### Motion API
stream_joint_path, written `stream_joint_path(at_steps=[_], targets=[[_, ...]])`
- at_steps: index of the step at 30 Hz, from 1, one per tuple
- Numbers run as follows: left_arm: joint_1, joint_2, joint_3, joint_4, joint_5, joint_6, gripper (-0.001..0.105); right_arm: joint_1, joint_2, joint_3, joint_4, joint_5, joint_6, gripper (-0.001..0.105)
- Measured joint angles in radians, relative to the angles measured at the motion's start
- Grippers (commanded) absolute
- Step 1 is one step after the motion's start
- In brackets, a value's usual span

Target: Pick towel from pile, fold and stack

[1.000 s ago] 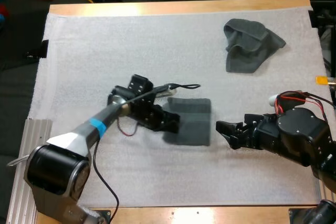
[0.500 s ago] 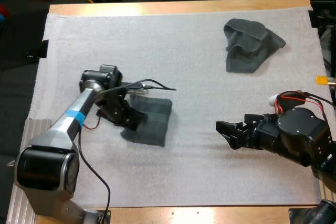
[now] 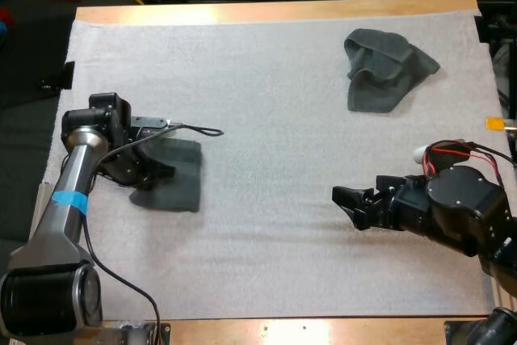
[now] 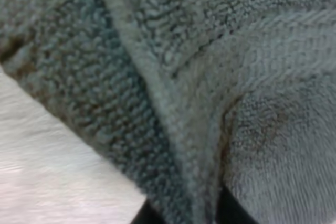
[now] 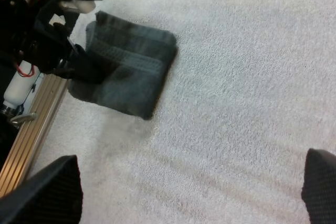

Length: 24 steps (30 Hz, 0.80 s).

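Observation:
A folded dark grey-green towel point(image 3: 179, 182) is held up above the left side of the white mat point(image 3: 266, 103). My left gripper point(image 3: 155, 174) is shut on its left edge; up close the towel's folds point(image 4: 173, 93) are pinched between my black fingers point(image 4: 233, 214). A crumpled towel point(image 3: 386, 66) sits at the far right of the mat. My right gripper point(image 3: 349, 203) hovers open over the mat's right half, fingers apart with nothing between them. From the right wrist, the folded towel point(image 5: 128, 72) is ahead with the left gripper point(image 5: 79, 69) at its edge.
The mat's left edge and the aluminium rail point(image 5: 31, 129) lie close beside the folded towel. Bare mat stretches between the two grippers and toward the near side.
My left gripper has moved the folded towel from the mat's middle to its left side. The right arm and the crumpled towel have not moved.

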Motion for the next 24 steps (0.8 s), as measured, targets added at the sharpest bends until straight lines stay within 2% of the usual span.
stream_joint_path(at_steps=[7, 14, 17, 21, 24], targets=[[0.001, 0.0, 0.0, -0.001, -0.157, 0.011, 0.0, 0.0, 0.0, 0.0, 0.0, -0.002, 0.0, 0.082], [0.002, 0.0, 0.0, -0.006, -0.232, 0.001, 0.0, 0.0, 0.0, 0.0, 0.0, -0.023, 0.001, 0.082], [0.017, 0.0, 0.0, -0.006, -0.237, -0.004, 0.0, 0.0, 0.0, 0.0, 0.0, -0.023, 0.001, 0.082], [0.062, 0.0, 0.0, -0.004, -0.204, -0.016, 0.001, 0.0, 0.0, 0.0, 0.0, -0.023, 0.001, 0.082], [0.095, 0.0, 0.0, 0.0, -0.185, -0.023, 0.015, 0.0, 0.0, 0.0, 0.0, -0.023, 0.001, 0.082]])
